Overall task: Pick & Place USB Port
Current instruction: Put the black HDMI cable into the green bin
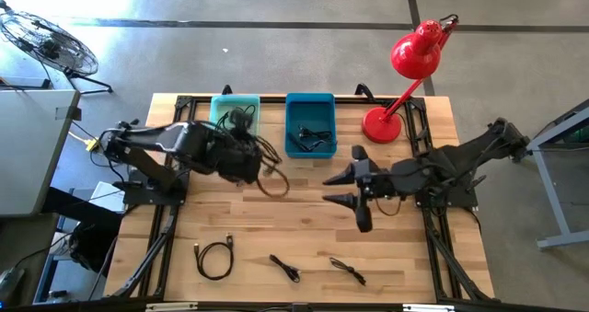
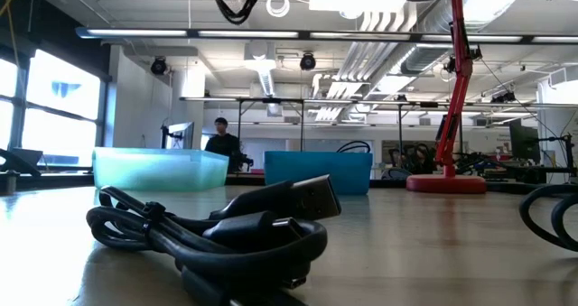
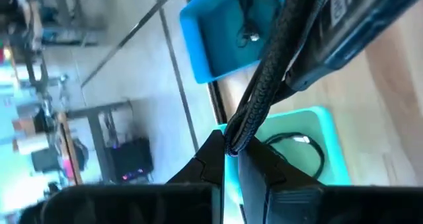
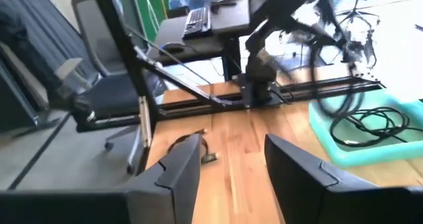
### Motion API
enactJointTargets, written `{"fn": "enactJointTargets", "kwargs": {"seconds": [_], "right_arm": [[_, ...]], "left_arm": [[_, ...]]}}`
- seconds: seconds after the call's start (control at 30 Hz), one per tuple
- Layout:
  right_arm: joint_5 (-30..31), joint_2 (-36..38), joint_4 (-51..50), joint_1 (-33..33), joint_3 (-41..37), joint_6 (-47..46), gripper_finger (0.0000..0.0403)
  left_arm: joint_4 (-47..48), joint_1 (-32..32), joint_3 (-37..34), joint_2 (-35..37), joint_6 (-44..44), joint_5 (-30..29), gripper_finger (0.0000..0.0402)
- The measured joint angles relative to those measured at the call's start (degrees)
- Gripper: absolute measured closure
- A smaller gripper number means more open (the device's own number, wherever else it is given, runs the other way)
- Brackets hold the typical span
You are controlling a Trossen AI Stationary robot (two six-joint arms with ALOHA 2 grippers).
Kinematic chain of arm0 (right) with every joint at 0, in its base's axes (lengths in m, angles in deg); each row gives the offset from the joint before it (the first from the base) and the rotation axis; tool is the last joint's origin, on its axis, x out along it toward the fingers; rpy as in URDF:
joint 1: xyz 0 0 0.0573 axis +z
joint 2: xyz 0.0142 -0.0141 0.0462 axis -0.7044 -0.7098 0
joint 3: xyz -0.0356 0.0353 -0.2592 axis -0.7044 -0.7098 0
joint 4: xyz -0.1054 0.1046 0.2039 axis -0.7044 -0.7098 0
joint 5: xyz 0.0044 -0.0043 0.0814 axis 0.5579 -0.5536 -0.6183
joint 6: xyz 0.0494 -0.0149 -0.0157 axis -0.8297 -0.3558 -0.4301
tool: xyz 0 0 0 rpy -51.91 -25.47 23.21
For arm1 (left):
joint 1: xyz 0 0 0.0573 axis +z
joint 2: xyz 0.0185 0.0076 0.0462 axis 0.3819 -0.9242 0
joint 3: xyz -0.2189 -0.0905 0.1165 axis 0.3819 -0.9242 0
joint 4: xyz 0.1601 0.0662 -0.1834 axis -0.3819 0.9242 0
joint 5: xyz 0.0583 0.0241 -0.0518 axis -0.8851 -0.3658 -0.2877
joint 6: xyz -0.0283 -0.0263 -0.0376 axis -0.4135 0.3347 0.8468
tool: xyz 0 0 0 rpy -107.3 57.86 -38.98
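2 bins waited; the left gripper (image 3: 231, 159), clamped on a braided cable (image 3: 264, 78), should release squarely over the teal bin (image 1: 235, 112) (right gripper (image 4: 228, 164) idle, fingers apart).

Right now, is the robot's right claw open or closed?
Open. The right gripper shows bare wooden table between its two spread fingers, holding nothing.

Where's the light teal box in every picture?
High view: the teal bin is at the table's far edge, left of centre.
Low view: on the left, at the back.
Left wrist view: lower right, behind the held cable.
Right wrist view: right edge, cables inside.
Shared landmark: the blue bin beside it, in all but the right wrist view.
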Motion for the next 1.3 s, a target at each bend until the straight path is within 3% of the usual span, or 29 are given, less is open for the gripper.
{"fn": "enactJointTargets", "kwargs": {"seconds": [0.07, 0.27, 0.57, 0.73, 1.1, 1.2, 1.3], "right_arm": [[-0.04, 0.25, -1.25, 0.01, 0.0, -0.04, 0.0243], [0.03, 0.07, -4.74, -0.08, 0.0, -2.36, 0.0242], [-0.18, -0.03, -8.52, -0.08, -0.68, -5.19, 0.0242], [0.92, -0.03, -8.73, -0.06, -0.68, -3.82, 0.0242], [4.46, -0.08, -9.96, -0.08, -0.7, -2.4, 0.0242], [4.41, -0.08, -10.48, -0.08, -0.7, -2.57, 0.0242], [3.92, -0.08, -10.52, -0.08, -0.7, -2.7, 0.0242]], "left_arm": [[-0.25, 2.23, -1.14, 0.49, 0.59, 0.43, 0.0387], [-0.44, 13.22, -7.35, 1.27, 4.36, 11.27, 0.0387], [-0.53, 30.13, -29.02, 6.3, 6.59, 18.19, 0.0387], [-1.18, 36.97, -37.21, 8.08, 4.15, 20.39, 0.0387], [-10.44, 39.32, -40.89, 8.11, -0.3, 23.69, 0.0386], [-11.47, 39.32, -40.89, 8.13, -1.89, 23.69, 0.0357], [-11.74, 39.3, -40.89, 8.12, -2.47, 23.68, 0.0303]]}}
